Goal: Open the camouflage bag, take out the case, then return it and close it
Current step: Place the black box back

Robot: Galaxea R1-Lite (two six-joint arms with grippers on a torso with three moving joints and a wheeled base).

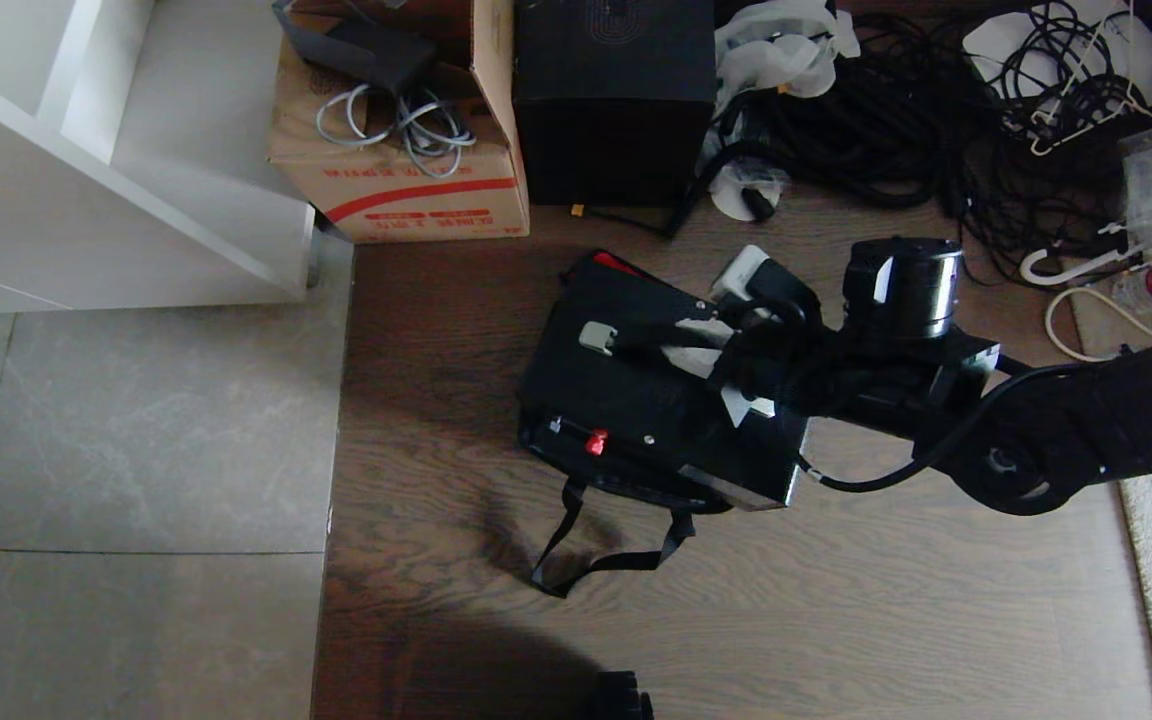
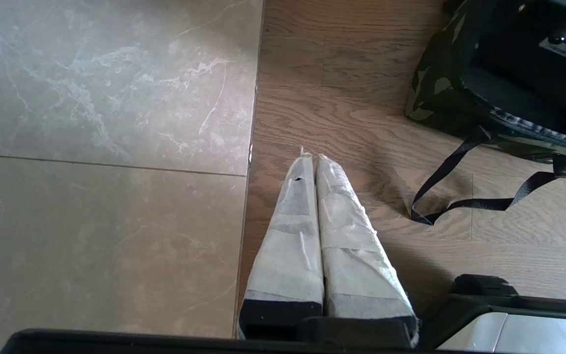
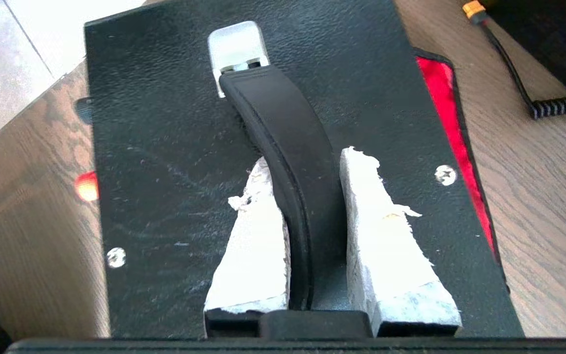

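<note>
From the head camera I see my right arm [image 1: 1086,420] reaching in level from the right side across the wooden floor [image 1: 836,620], its wrist bent toward the case [image 1: 636,400]. The right gripper [image 1: 711,350] sits on top of the case at its handle [image 1: 636,338]. The case is partly lifted out of the camouflage bag [image 1: 636,488], whose black strap [image 1: 586,560] trails onto the wood toward me. A cardboard box [image 1: 406,150] and a black cube-shaped box [image 1: 616,100] stand at the far edge of the wood, with tangled cables [image 1: 936,120] beside them.

Through the left wrist camera, the left gripper [image 2: 312,162] hangs over the seam between the tiles [image 2: 106,147] and the wood, its taped fingers [image 2: 293,231] pressed together on nothing. The bag [image 2: 440,83] lies well apart from it.

Through the right wrist camera, the taped fingers [image 3: 386,236] clamp the case's black handle [image 3: 288,147] between them, one on each side. The bag's red lining [image 3: 440,98] shows along one edge of the case [image 3: 165,147].
</note>
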